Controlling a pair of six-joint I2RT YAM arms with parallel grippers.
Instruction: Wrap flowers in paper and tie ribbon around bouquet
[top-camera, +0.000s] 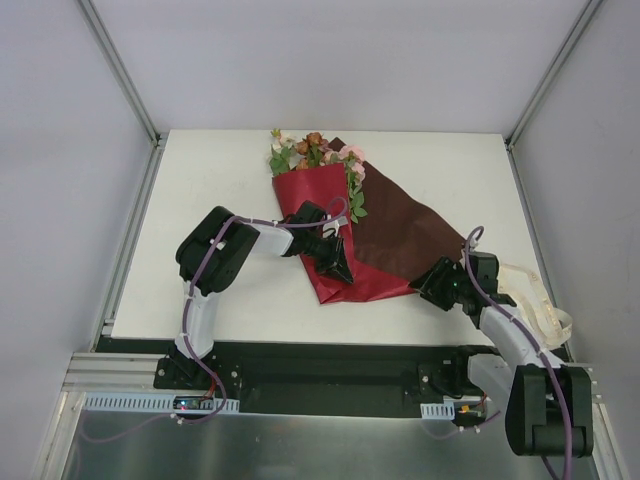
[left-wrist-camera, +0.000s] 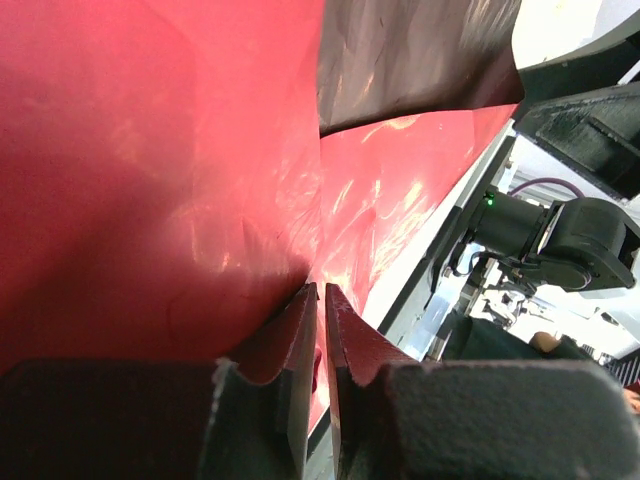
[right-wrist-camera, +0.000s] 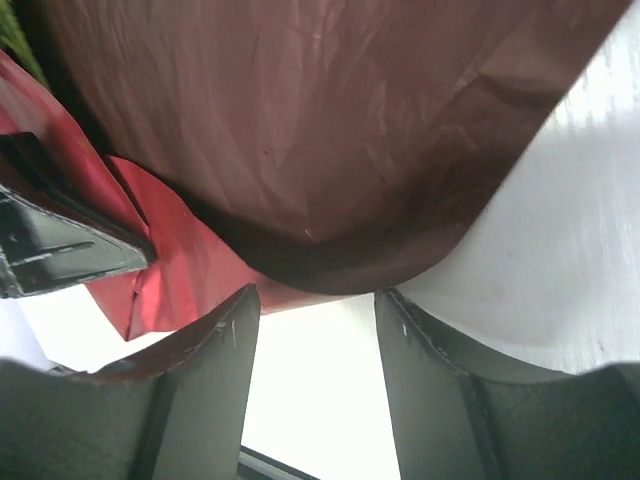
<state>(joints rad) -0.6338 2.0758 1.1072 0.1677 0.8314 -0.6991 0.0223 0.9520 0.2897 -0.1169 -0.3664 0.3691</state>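
The thin dark red wrapping paper (top-camera: 400, 230) is seen half-wrapped round the pink, cream and rust flowers (top-camera: 315, 150) on the white surface (top-camera: 200, 180). It's pinched by the left gripper (top-camera: 338, 265); the right gripper (top-camera: 432, 285) is spread at its edge.

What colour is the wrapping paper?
The paper is red on the folded side, darker burgundy on the open flap; clearest in top view.
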